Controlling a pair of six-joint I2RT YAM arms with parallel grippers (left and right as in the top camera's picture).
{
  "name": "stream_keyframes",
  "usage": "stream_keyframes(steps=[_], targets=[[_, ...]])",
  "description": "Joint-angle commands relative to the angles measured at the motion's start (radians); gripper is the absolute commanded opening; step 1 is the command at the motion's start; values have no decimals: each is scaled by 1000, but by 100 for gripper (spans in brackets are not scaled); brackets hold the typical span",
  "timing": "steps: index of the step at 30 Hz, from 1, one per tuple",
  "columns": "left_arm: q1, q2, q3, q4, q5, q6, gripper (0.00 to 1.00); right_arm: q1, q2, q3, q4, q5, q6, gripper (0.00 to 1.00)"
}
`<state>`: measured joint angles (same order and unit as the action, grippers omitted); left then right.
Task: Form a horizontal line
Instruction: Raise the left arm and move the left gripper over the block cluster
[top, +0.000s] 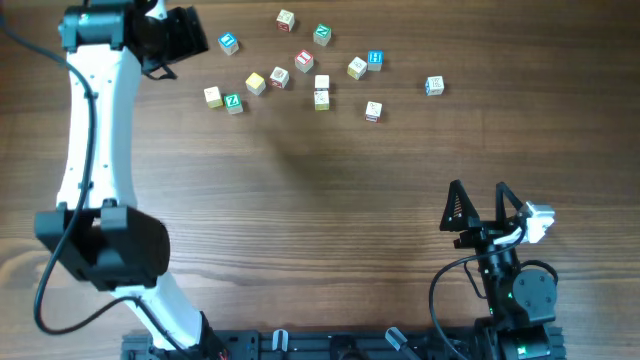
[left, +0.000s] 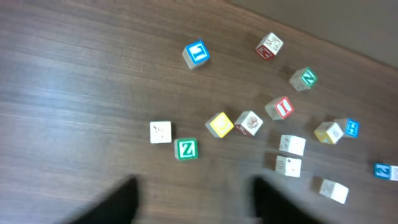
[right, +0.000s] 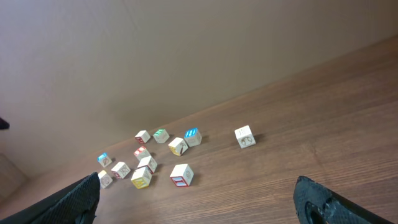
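Note:
A short uneven row of cubes lies at the far left of the table: a cream cube (top: 212, 96), a green cube with a white Z (top: 233, 102), a yellow cube (top: 256, 83) and a cream cube (top: 279, 77). They also show in the left wrist view: cream (left: 160, 132), green Z (left: 186, 149), yellow (left: 220, 124), cream (left: 249, 122). My left gripper (left: 196, 208) is open and empty. It hovers near the far left corner (top: 185, 40), left of the cubes. My right gripper (top: 478, 205) is open and empty near the front right, far from the cubes (right: 199, 205).
Loose cubes lie scattered behind and right of the row: a blue one (top: 229, 43), a teal one (top: 322, 34), a red one (top: 305, 60), a blue one (top: 375, 60), two white ones (top: 322, 90), a white one (top: 373, 111) and a blue one (top: 434, 86).

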<state>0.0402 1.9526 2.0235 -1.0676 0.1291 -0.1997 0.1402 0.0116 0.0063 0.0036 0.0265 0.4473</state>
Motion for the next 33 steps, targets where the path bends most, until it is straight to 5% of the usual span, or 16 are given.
stream_keyframes(steps=[1, 12, 19, 23, 33], targets=[[-2, 23, 11, 3, 13, 10, 4, -4, -7, -1, 4, -12, 0, 100], [-2, 23, 10, -3, 12, 10, 9, -4, -7, -1, 4, -11, 0, 100], [-2, 24, 9, 6, 12, 9, 4, -4, -7, -1, 4, -12, 0, 100], [-2, 27, 9, 22, -57, -99, 4, -4, -7, -1, 3, -12, 1, 100], [-2, 130, 9, 70, -105, -108, 4, -4, -7, -1, 3, -12, 0, 100]])
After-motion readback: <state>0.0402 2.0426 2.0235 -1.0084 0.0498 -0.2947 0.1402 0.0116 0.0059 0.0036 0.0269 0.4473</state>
